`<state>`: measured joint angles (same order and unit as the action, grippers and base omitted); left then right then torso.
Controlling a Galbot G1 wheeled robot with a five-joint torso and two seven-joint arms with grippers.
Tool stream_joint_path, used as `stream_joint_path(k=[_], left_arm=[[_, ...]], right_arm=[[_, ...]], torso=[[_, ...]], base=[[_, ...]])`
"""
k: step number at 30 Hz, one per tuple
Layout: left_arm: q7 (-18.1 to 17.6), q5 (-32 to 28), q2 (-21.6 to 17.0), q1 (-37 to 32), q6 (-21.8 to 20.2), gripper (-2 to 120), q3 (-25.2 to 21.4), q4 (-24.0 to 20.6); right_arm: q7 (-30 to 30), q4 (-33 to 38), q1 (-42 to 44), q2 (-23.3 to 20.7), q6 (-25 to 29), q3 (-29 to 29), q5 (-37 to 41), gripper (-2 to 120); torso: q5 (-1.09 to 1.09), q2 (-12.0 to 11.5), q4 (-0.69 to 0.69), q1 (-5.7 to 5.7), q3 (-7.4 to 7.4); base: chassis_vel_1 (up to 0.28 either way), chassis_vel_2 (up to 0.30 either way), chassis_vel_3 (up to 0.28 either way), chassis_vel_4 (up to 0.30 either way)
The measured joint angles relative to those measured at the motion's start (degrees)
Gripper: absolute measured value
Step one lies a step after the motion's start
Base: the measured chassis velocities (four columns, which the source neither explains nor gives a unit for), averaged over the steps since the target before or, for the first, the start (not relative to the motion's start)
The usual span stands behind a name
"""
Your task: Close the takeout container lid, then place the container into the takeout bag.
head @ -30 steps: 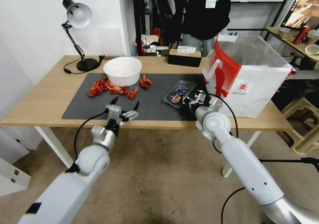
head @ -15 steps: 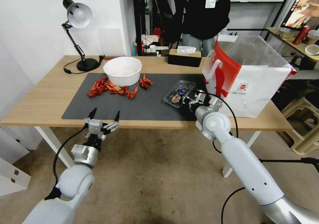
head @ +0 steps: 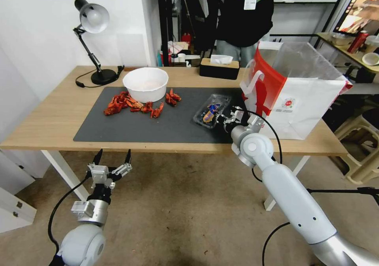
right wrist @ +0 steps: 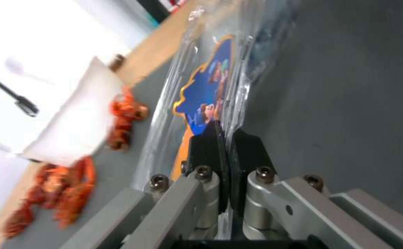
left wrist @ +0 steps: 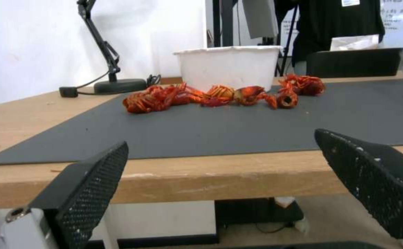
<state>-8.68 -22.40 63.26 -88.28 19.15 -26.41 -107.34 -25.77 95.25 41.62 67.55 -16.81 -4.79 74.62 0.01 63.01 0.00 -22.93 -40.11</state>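
The right pincer (head: 227,118) is clamped on the near edge of the takeout container (head: 212,110), its two black fingers (right wrist: 209,147) pressed together over the clear plastic. The container sits on the dark mat (head: 130,126) of the bench (head: 51,120), just beside the takeout bag (head: 300,96), which stands upright at the bench's right end. The left pincer (head: 112,164) is held in front of the bench's front edge with its fingers spread wide, holding nothing.
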Motion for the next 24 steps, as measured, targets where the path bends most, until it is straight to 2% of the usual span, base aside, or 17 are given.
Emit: stream_joint_path(k=[14,24], left_arm=[[-0.1,0.6,0.0,0.8,-0.1,100,0.0,0.3],[-0.2,1.0,0.0,1.1,-0.3,100,-0.2,0.1]], right_arm=[[2.8,8.1,-2.3,-2.5,0.0,-3.9,3.5,0],[1.1,14.2,-7.5,-4.6,-0.4,-10.8,8.0,0]], torso=[[-0.01,0.0,-0.01,0.0,0.0],[0.0,0.0,0.0,0.0,0.0]], base=[[0.0,0.0,0.0,0.0],[0.0,0.0,0.0,0.0]])
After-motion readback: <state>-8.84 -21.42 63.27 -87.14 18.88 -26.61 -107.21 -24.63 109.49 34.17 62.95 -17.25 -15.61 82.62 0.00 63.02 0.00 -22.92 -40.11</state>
